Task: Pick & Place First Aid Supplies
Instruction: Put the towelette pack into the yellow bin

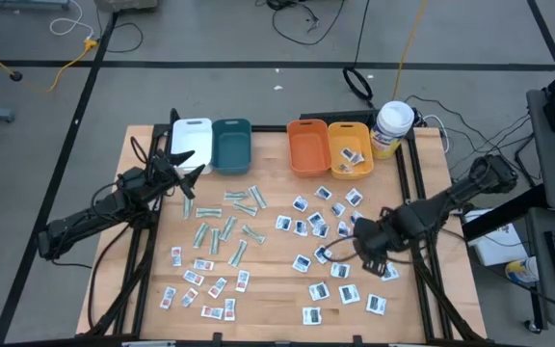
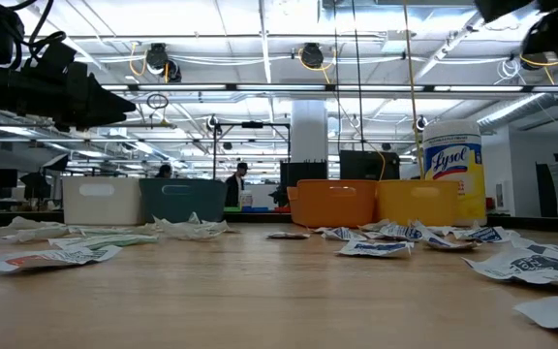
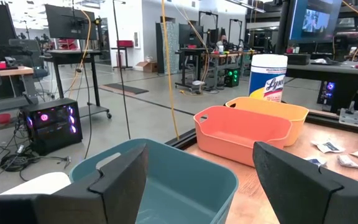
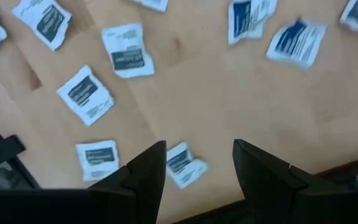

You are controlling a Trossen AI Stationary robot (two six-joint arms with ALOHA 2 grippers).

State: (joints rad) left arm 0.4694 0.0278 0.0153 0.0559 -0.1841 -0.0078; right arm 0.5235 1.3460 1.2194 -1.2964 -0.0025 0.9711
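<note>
The light wooden counter [image 1: 268,275] carries a back row of four plastic bins: a white bin [image 1: 191,142], a teal bin [image 1: 231,145] just beside it, then an orange bin [image 1: 306,146] touching a yellow bin [image 1: 350,147] that holds a few packets. Just beside the yellow bin, at the row's end, stands a white canister with a yellow label [image 1: 391,128]. Taking the orange bin as the landmark, the first aid supplies lie loose on the counter in front of it in three groups: narrow pale-green strips [image 1: 227,226] in front of the teal bin's side, small white packets with red print [image 1: 203,287] farther forward near the counter's front edge, and white squarish packets with dark blue print [image 1: 328,224] spread forward from the orange and yellow bins. The left tool [image 1: 186,164] hovers above the counter just in front of the white and teal bins, its two dark fingers [image 3: 114,183] spread wide apart and released, with nothing between them. The right tool [image 1: 372,253] hangs over the blue-print packets well forward of the yellow bin, its fingers [image 4: 145,171] parted and grasping nothing, with one white packet [image 4: 185,165] lying flat on the wood below the gap.
</note>
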